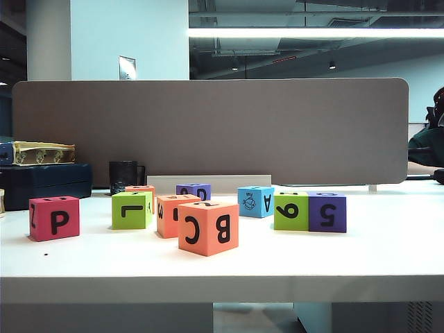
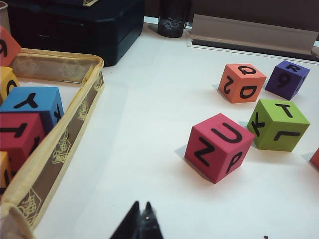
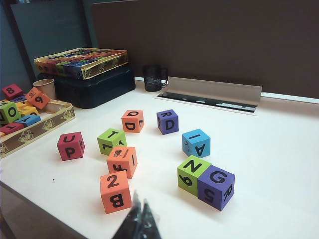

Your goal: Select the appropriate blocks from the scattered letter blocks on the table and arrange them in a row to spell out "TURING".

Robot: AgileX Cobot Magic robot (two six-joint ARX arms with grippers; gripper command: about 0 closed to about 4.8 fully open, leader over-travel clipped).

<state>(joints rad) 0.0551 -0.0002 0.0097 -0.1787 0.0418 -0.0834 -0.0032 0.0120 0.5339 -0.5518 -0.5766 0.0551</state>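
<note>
Both grippers are pressed together and empty. Ahead of the right gripper (image 3: 139, 219), the green N block (image 3: 193, 174) already touches the purple G block (image 3: 216, 186). The magenta U block (image 2: 219, 147), near the left gripper (image 2: 140, 224), and the remaining letters sit scattered.

Bright overhead strip light (image 1: 312, 32), soft short shadows under blocks, sharp focus (fingers (image 3: 144, 221) perhaps slightly blurred)

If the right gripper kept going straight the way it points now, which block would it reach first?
Can't be told which, if any. In the picture the orange block marked 2 and B shows just ahead and slightly aside of the shut right gripper, but depth is unclear; the tips might miss it.
</note>
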